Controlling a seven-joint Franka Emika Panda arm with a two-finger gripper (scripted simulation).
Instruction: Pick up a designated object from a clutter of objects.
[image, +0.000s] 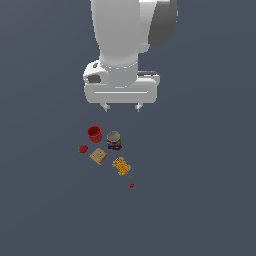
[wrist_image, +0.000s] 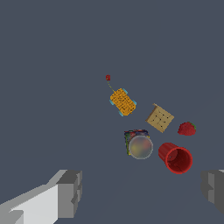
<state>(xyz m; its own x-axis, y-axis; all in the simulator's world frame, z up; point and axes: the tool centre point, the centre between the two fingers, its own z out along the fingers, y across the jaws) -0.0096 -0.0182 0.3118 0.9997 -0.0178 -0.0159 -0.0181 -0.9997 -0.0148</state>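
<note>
The labelled can (image: 114, 140) stands upright on the floor, with a grey-tan top and a dark multicoloured label. In the wrist view the can (wrist_image: 139, 144) shows from above. My gripper (image: 122, 107) hangs open and empty well above the clutter, a little behind the can. In the wrist view its two grey fingers (wrist_image: 70, 193) stand wide apart, with the can and the red cup (wrist_image: 176, 158) ahead of the gap between them. The red cup (image: 94, 133) stands right beside the can, on the exterior view's left.
A strawberry (image: 83, 148), a tan box (image: 98, 156), an orange-yellow blocky object (image: 121, 166) and a tiny red piece (image: 132, 185) lie in a loose row in front of the can. They also show in the wrist view: strawberry (wrist_image: 187, 128), box (wrist_image: 159, 118), block (wrist_image: 123, 102).
</note>
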